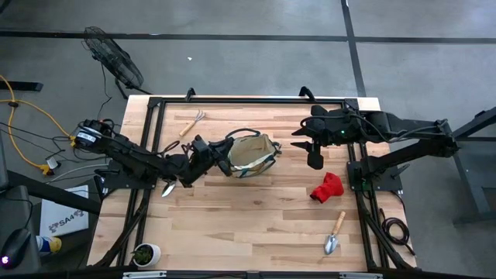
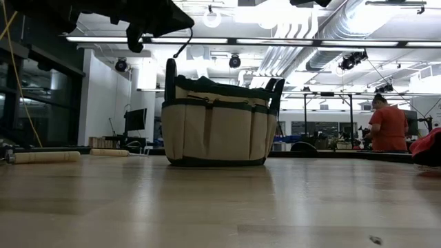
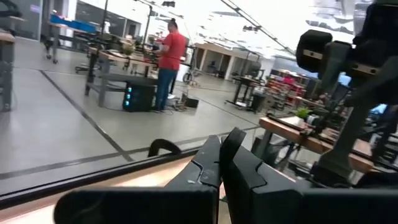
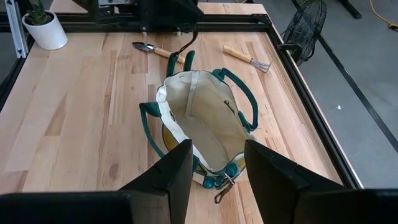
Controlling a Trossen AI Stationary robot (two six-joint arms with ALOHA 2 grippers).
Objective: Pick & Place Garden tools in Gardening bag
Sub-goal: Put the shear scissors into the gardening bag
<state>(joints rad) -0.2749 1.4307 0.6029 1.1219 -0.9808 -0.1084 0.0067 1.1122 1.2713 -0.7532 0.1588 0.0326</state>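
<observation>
The beige gardening bag (image 1: 252,155) with green trim stands upright on its base at mid-table, mouth open (image 4: 205,124). My left gripper (image 1: 224,158) is shut at the bag's left side, with nothing showing between its fingers (image 3: 222,163). My right gripper (image 1: 314,161) hovers open right of the bag and looks down on it (image 4: 217,152). A hand rake (image 1: 193,122) lies flat at the far left. One trowel (image 1: 168,188) lies under my left arm, another (image 1: 334,235) near the front right. A red glove (image 1: 327,187) lies right of the bag.
A small potted plant (image 1: 145,253) stands at the table's near left corner. Black frame rails (image 1: 353,167) run along the table's sides. A fan (image 1: 112,54) stands on the floor beyond the far left corner. A person in a red shirt (image 2: 388,124) works far behind the table.
</observation>
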